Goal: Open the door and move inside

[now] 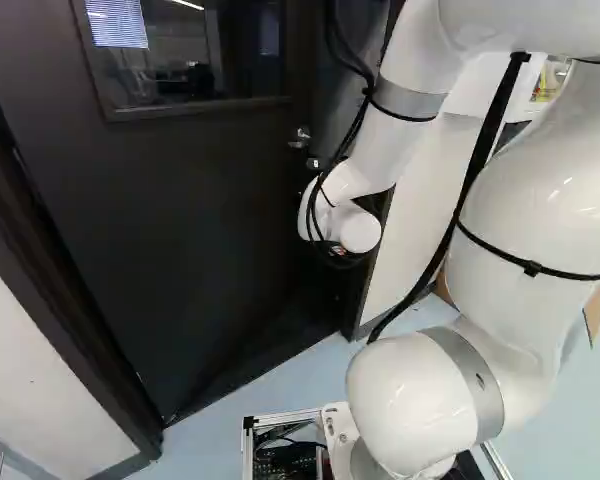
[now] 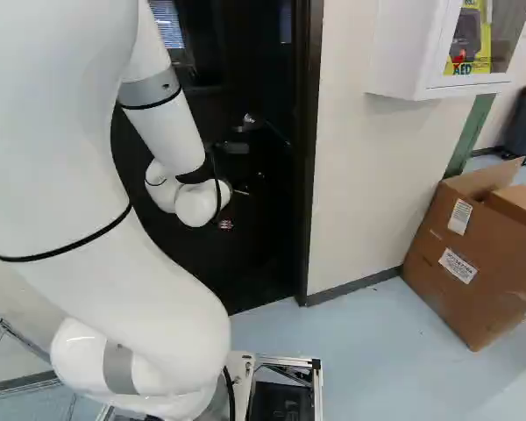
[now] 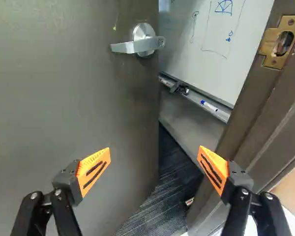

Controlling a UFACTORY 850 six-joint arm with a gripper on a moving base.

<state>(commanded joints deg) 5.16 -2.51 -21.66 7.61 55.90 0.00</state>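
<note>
Orange-padded and spread, the gripper [image 3: 154, 157] pinches nothing. Ahead, the door [image 3: 64, 98] stands ajar, its lever handle [image 3: 137, 45] untouched. Driving in off-centre could wedge a finger against the door frame [image 3: 246, 123]; too light a push might let it swing back.

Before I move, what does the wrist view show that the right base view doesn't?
Only the wrist view shows the whiteboard, the blue-capped marker on its ledge, the brass strike plate and the open pincer.

Only the right base view shows the cardboard box, the white wall cabinet and the white arm.

Both show the door and the door frame; the wrist view shows the door ajar.
</note>
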